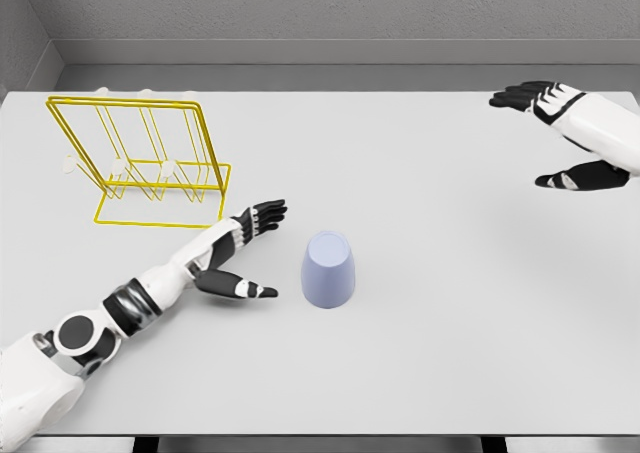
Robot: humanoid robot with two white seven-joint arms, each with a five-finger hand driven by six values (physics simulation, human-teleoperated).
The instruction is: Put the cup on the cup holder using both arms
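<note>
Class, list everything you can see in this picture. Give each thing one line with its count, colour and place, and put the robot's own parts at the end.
cup: one, pale lavender-blue, upside down on the table, at about the middle.
cup holder: one, yellow wire rack, standing at the far left of the table.
table: one, light grey, fills most of the view.
wall: grey, behind the table.
left hand: one, black fingers on a white arm, open, just left of the cup, not touching it.
right hand: one, black fingers on a white arm, open, at the far right edge, well away from the cup.
</note>
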